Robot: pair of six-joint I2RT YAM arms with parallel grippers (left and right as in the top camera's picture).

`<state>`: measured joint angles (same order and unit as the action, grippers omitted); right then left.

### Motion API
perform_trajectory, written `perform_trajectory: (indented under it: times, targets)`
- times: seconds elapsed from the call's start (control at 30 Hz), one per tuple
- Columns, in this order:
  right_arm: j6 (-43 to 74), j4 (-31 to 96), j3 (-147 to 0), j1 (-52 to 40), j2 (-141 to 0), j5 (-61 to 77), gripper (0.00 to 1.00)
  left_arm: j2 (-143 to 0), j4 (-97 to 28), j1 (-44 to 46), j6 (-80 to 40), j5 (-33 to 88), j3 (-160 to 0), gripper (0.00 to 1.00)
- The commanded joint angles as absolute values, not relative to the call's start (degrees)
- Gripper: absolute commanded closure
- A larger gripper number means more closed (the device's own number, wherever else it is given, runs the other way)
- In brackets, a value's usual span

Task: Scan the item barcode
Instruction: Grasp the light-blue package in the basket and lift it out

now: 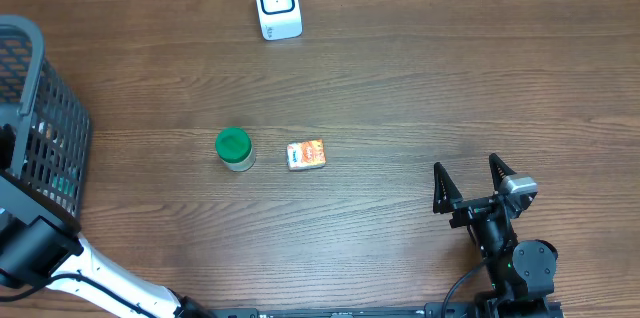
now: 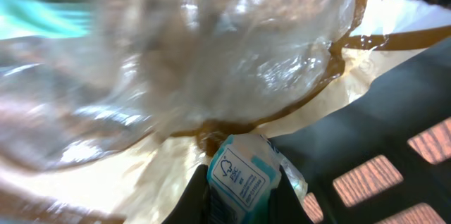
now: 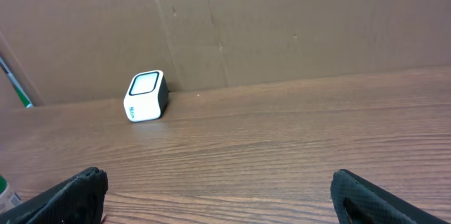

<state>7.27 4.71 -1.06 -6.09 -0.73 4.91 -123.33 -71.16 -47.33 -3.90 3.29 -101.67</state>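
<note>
Only the left wrist view shows the left fingers (image 2: pixel 192 201) clamped on a blue-and-white packet (image 2: pixel 239 176) among clear wrapping inside the basket (image 1: pixel 40 108); the overhead view hides them. The right fingers (image 3: pixel 77 192) gape empty above the bench (image 1: pixel 400 88), facing the scanner (image 3: pixel 146 96).

Right tool (image 1: pixel 465 162) black, pointed; grey wrist block (image 1: pixel 517 186); black cable (image 1: pixel 462 283); left arm (image 1: pixel 100 276) white, black joint (image 1: pixel 30 248).
</note>
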Motion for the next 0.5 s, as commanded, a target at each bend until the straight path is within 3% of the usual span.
perform_trajectory:
  times: [0.0, 0.27, 0.47]
  targets:
    - [7.2, 4.4, -0.5, -6.4, -0.2, 4.3, 0.00, -119.4, -72.6, -47.4, -7.7, 0.8, -107.0, 0.96]
    - [7.2, 4.4, -0.5, -6.4, -0.2, 4.3, 0.00, -108.6, -72.8, -47.3, -13.2, 2.0, -111.4, 0.96]
    - [7.2, 4.4, -0.5, -6.4, -0.2, 4.3, 0.00, -98.7, -71.5, -47.2, -15.3, 9.6, -116.0, 0.96]
